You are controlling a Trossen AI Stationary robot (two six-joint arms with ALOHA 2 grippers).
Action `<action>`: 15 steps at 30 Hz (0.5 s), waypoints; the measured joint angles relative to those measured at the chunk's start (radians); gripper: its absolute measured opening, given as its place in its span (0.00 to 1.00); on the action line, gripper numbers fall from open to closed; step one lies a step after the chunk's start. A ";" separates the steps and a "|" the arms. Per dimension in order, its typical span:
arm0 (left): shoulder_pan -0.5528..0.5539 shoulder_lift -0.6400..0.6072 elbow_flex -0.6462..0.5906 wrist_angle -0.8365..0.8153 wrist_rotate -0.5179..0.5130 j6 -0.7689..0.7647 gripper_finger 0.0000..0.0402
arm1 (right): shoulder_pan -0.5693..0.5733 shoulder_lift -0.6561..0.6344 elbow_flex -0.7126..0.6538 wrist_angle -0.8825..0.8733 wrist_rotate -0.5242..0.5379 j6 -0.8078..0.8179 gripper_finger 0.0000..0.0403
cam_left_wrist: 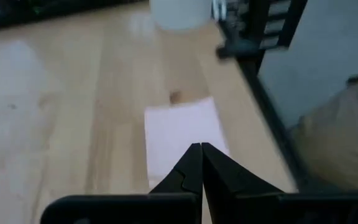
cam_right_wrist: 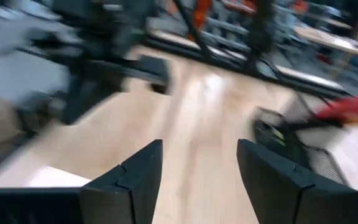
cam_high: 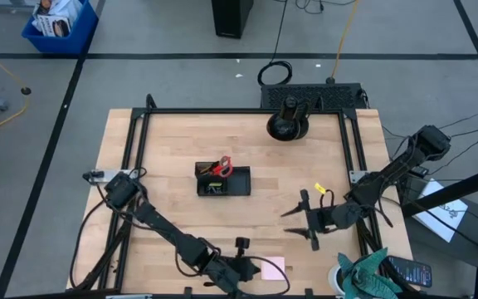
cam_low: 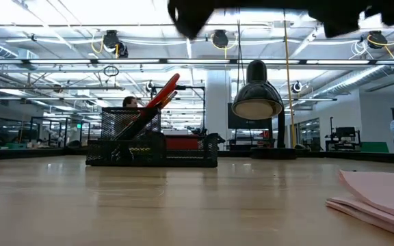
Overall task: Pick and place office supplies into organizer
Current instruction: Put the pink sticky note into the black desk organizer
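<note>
I'm seeing left gripper (cam_left_wrist: 201,152) sitting closed over sticky-note pad (cam_left_wrist: 182,134); right gripper (cam_right_wrist: 199,171) hanging wide beside organizer (cam_high: 222,180).

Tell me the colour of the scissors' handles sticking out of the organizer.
Red. The scissors stand in the black mesh organizer; the low view shows them best.

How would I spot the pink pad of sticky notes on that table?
Start at the wooden table and go to its near edge, right of the middle. The pink sticky-note pad lies flat there, just beyond the left gripper, whose fingers are shut. It is the only pale pink square; the organizer is black mesh.
</note>
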 joint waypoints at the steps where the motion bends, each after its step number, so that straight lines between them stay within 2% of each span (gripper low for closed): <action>1: 0.001 0.017 -0.001 0.005 0.004 0.003 0.02 | -0.004 -0.001 -0.001 -0.018 0.026 0.010 0.49; 5: 0.018 0.087 0.031 0.053 0.037 0.010 0.01 | -0.012 -0.002 -0.003 -0.079 0.084 0.036 0.46; 11: 0.062 0.165 0.103 0.064 0.086 0.035 0.02 | -0.028 -0.002 -0.003 -0.096 0.084 0.046 0.44; 15: 0.086 0.175 0.109 0.063 0.129 0.040 0.01 | -0.042 -0.003 -0.003 -0.104 0.084 0.056 0.43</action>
